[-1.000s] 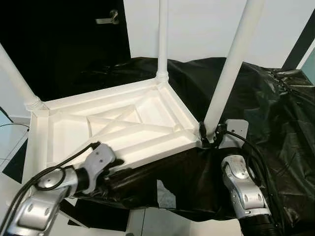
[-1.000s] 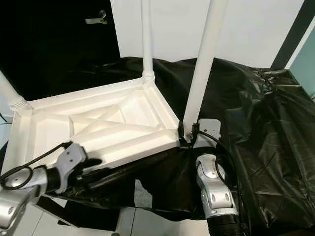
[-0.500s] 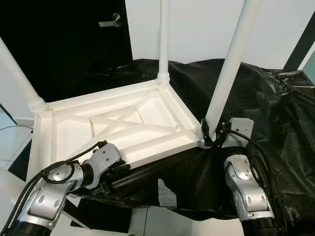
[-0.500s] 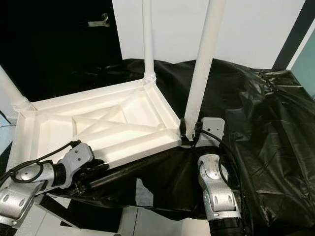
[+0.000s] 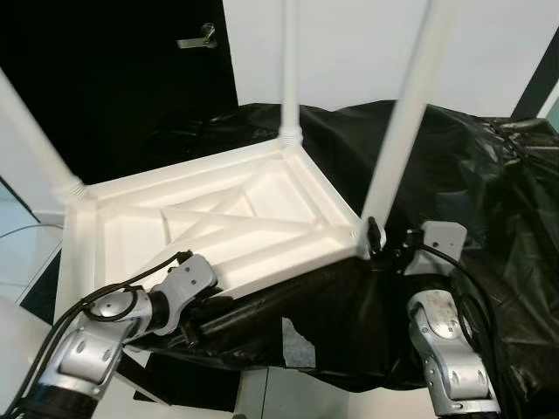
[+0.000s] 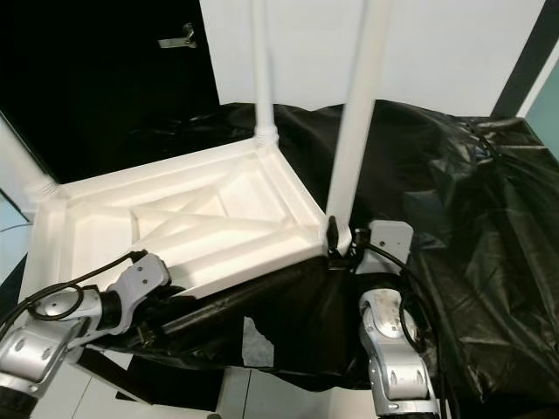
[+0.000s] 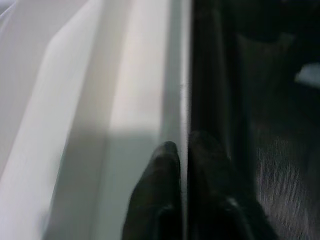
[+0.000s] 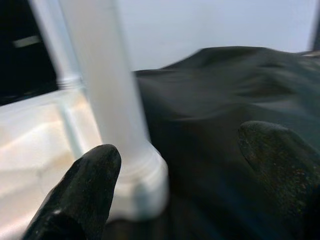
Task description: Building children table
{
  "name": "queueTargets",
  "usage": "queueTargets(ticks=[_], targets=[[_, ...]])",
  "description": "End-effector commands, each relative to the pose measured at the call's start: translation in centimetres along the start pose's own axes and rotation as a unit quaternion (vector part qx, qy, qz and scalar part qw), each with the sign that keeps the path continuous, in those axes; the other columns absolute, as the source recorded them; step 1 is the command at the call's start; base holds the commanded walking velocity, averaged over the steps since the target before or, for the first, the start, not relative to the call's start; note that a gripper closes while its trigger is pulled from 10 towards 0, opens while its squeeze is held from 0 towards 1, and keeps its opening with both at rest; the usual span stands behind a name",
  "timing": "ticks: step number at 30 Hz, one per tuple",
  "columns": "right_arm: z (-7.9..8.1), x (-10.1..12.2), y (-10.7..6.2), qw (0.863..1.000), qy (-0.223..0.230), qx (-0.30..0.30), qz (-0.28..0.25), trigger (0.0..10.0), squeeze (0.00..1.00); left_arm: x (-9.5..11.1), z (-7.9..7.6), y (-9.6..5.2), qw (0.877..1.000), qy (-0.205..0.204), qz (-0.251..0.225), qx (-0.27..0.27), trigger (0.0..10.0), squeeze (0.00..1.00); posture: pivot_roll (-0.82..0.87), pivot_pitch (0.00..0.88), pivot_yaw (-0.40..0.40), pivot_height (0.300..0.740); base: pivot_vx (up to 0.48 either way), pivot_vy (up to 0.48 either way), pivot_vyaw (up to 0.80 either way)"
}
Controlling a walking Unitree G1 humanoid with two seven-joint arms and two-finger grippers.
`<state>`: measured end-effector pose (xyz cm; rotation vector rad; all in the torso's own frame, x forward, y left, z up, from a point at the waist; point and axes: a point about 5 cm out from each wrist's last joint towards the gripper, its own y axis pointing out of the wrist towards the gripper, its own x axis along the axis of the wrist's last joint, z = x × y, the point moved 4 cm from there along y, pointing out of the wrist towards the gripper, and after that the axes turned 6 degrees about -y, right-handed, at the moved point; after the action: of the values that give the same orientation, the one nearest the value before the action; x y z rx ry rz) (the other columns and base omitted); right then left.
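1. Nearest the camera, pale floor tiles (image 5: 288, 393) are seen below the hanging edge of a black plastic sheet (image 5: 472, 175) that is draped over the work surface.
2. The left gripper (image 7: 184, 165) is clamped on the near rim of the upturned white children's table (image 5: 218, 227), one black finger on either side of the rim's edge; in the eye views its fingers are lost against the dark sheet.
3. The right gripper (image 8: 175, 175) is held spread wide at the foot of the near right leg (image 5: 403, 122), one finger beside the leg's collar, the other well apart over the sheet; nothing is grasped.
4. The table lies underside up on the sheet, its cross ribs exposed, its legs cut off by the frame top.
5. The far leg (image 5: 289, 70) stands upright at the back corner.
6. Behind, a white wall (image 5: 367, 44) and a dark door with a lever handle (image 5: 196, 37) are seen.
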<state>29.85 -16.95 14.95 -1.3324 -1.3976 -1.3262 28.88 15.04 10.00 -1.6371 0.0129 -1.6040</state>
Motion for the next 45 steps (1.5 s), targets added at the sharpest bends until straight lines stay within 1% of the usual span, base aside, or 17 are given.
queueTargets(ticks=[1,6,7,8,9,12,13,14,15,19,20,27,28,38,41,42,45], targets=[[-0.1,0.4,-0.1,1.000,0.003,-0.006,-0.004,10.0,0.00,1.3,1.4,-0.4,0.999,0.019,-0.020,0.043,0.0,0.00,0.03,0.000,0.062,0.740,0.000,0.000,0.00],[0.1,0.4,0.1,1.000,0.004,-0.008,-0.003,10.0,0.00,4.4,0.9,1.9,0.997,0.042,-0.063,0.017,0.0,0.00,0.02,0.000,0.073,0.740,0.000,0.000,0.00],[0.4,0.4,0.1,1.000,0.004,-0.006,-0.003,10.0,0.00,5.5,0.4,2.9,0.996,0.053,-0.073,0.008,4.0,0.00,0.02,0.000,0.074,0.740,0.000,0.000,0.00],[0.4,0.4,0.1,1.000,0.004,-0.006,-0.003,10.0,0.00,5.5,0.4,2.9,0.996,0.053,-0.073,0.008,4.0,0.00,0.02,0.000,0.074,0.740,0.000,0.000,0.00],[0.6,0.4,0.2,1.000,0.007,-0.003,-0.003,10.0,0.00,6.2,-0.1,3.7,0.995,0.066,-0.077,0.001,10.0,0.00,0.02,0.000,0.074,0.740,0.000,0.000,0.00],[1.1,0.4,0.3,1.000,0.010,0.001,0.000,10.0,0.00,7.7,-1.1,5.3,0.993,0.062,-0.096,-0.009,10.0,0.00,0.02,0.000,0.075,0.740,0.000,0.000,0.00],[1.3,0.3,0.4,1.000,0.011,0.002,0.002,10.0,0.00,8.2,-1.6,5.9,0.993,0.061,-0.104,-0.012,10.0,0.53,0.02,0.000,0.075,0.740,0.000,0.000,0.00],[1.3,0.3,0.4,1.000,0.011,0.002,0.002,10.0,0.00,8.2,-1.6,5.9,0.993,0.061,-0.104,-0.012,10.0,0.53,0.02,0.000,0.075,0.740,0.000,0.000,0.00],[1.5,0.3,0.4,1.000,0.013,0.003,0.003,10.0,0.00,8.8,-1.9,6.3,0.991,0.058,-0.118,-0.009,10.0,1.00,0.02,0.000,0.077,0.740,0.000,0.000,0.00],[1.7,0.3,0.6,1.000,0.013,0.006,0.005,10.0,0.00,9.9,-2.2,6.6,0.988,0.059,-0.146,0.006,10.0,1.00,0.03,0.000,0.078,0.740,0.000,0.000,0.00],[1.8,0.3,0.7,1.000,0.014,0.007,0.005,10.0,0.00,10.5,-2.4,6.5,0.985,0.054,-0.163,0.006,10.0,0.00,0.03,0.000,0.076,0.740,0.000,0.000,0.00],[2.7,0.2,1.9,0.999,0.010,0.030,0.006,10.0,0.00,12.9,-3.8,4.1,0.964,-0.027,-0.264,-0.024,10.0,0.00,0.06,0.000,0.058,0.740,0.000,0.000,0.00],[3.4,0.2,2.8,0.999,0.004,0.054,0.005,10.0,0.00,12.9,-5.0,2.5,0.954,-0.064,-0.288,-0.052,10.0,0.00,0.08,0.000,0.044,0.740,0.000,0.000,0.00],[4.4,-0.1,4.9,0.995,-0.004,0.095,0.013,10.0,0.00,9.7,-6.2,-0.8,0.959,-0.091,-0.265,-0.048,10.0,0.00,0.12,0.000,0.004,0.740,0.000,0.000,0.00],[5.5,-0.7,5.7,0.990,0.003,0.138,0.030,10.0,0.00,8.5,-6.3,-1.9,0.960,-0.108,-0.255,-0.039,10.0,0.00,0.14,0.000,0.003,0.740,0.000,0.000,0.00],[6.8,-0.9,6.2,0.979,-0.004,0.203,0.033,10.0,0.00,7.4,-6.6,-3.0,0.962,-0.120,-0.241,-0.044,10.0,0.00,0.15,0.000,0.000,0.740,0.000,0.000,0.00],[7.2,-0.8,6.2,0.974,-0.008,0.224,0.029,10.0,0.00,7.1,-6.8,-3.3,0.963,-0.124,-0.235,-0.049,10.0,0.00,0.15,0.000,0.000,0.740,0.000,0.000,0.00]])
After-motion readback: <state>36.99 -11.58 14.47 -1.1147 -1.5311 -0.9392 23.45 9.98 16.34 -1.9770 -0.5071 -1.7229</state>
